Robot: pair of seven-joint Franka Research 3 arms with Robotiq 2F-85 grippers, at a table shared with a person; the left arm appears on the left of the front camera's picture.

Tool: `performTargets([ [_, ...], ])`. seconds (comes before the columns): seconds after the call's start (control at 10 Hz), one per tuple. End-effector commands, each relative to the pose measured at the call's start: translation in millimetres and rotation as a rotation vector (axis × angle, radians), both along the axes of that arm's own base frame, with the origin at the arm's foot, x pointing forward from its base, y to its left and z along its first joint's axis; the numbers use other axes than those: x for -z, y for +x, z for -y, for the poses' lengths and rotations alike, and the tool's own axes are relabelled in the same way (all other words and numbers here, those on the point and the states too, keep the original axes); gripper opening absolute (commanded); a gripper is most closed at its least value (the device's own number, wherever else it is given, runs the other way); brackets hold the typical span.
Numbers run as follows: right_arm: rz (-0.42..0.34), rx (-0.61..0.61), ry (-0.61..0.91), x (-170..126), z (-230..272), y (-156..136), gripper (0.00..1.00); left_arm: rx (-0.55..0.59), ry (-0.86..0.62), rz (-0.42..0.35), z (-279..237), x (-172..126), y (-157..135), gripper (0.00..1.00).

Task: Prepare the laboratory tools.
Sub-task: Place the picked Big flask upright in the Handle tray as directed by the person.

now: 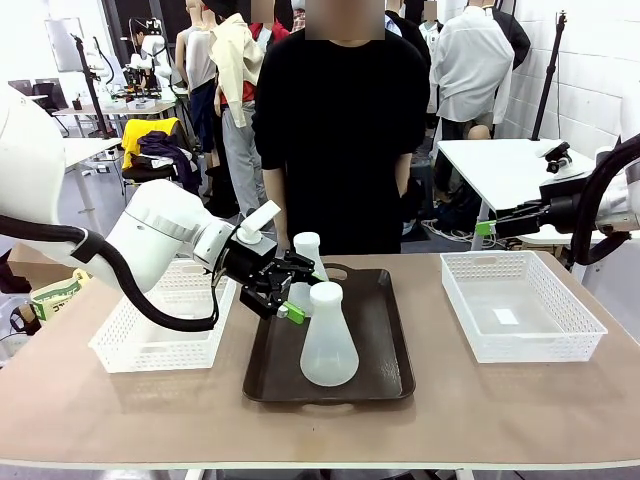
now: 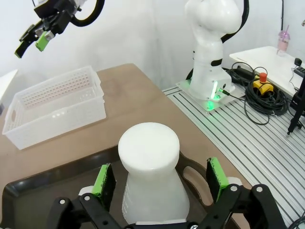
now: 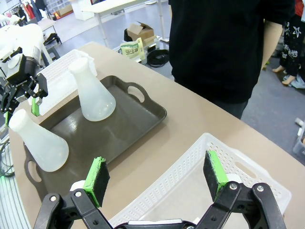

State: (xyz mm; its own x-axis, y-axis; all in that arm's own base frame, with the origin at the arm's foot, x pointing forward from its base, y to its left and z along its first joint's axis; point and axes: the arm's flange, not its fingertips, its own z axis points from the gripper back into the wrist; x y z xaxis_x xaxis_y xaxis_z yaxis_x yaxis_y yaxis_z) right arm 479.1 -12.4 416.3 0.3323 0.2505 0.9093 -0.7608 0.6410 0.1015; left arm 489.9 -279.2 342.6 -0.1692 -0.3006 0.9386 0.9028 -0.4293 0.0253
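Centrally, tray: a dark brown tray (image 1: 385,345) lies mid-table, with handle cut-outs at its near and far ends.
Near flask: a frosted conical flask (image 1: 329,338) stands upright on the tray's near half.
Far flask: a second frosted flask (image 1: 308,252) stands upright on the tray's far half, partly hidden by the left gripper.
Left gripper: the left gripper (image 1: 290,292) reaches over the tray's left side; its jaws are spread wide, one green pad (image 2: 104,180) on either side of the near flask, with gaps visible, gripping nothing.
Right gripper: the right gripper (image 1: 483,228) hangs above the right basket's far side, jaws fully apart and empty.
Baskets: one white mesh basket (image 1: 135,345) sits left of the tray, another (image 1: 560,340) right of it.
Person: a person in black (image 1: 340,120) stands at the far edge.
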Motion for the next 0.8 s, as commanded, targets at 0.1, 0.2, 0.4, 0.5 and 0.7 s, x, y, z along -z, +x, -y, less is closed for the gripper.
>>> performTargets([
  [0.1,-0.019,0.001,-0.015,-0.2,0.0,-0.3,1.0,-0.006,-0.021,0.011,0.4,-0.7,0.6,1.0],
  [0.2,-0.019,0.001,-0.015,-0.2,0.0,-0.3,1.0,-0.006,-0.021,0.011,0.4,-0.7,0.6,1.0],
  [0.4,-0.019,0.001,-0.015,-0.2,0.0,-0.3,1.0,-0.006,-0.021,0.011,0.4,-0.7,0.6,1.0],
  [0.5,-0.019,0.001,-0.015,-0.2,0.0,-0.3,1.0,-0.006,-0.021,0.011,0.4,-0.7,0.6,1.0],
  [0.7,-0.019,0.001,-0.015,-0.2,0.0,-0.3,1.0,-0.006,-0.021,0.011,0.4,-0.7,0.6,1.0],
])
